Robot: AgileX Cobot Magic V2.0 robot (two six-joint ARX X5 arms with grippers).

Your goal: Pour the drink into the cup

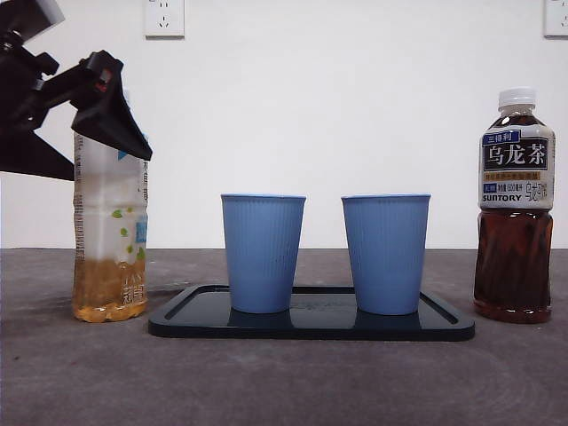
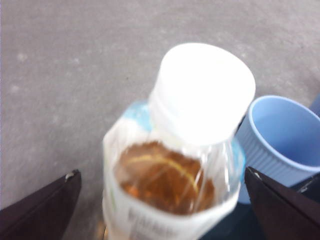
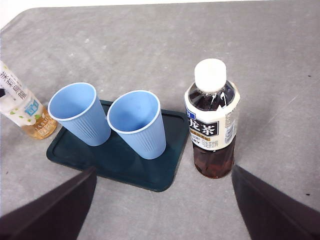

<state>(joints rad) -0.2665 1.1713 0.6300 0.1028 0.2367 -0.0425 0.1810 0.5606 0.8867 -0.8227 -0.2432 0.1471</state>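
Grey table (image 1: 284, 382), upright capped bottle (image 1: 110, 240).

Pale tea bottle (image 1: 110, 240), white cap on, approx 1/4 full, upright on table just beside tray. Dark oolong bottle (image 1: 514, 209), capped, nearly full, upright at opp. side. 2 blue ribbed cups (image 1: 263, 252) (image 1: 386, 253) upright, empty, side by side on tray.
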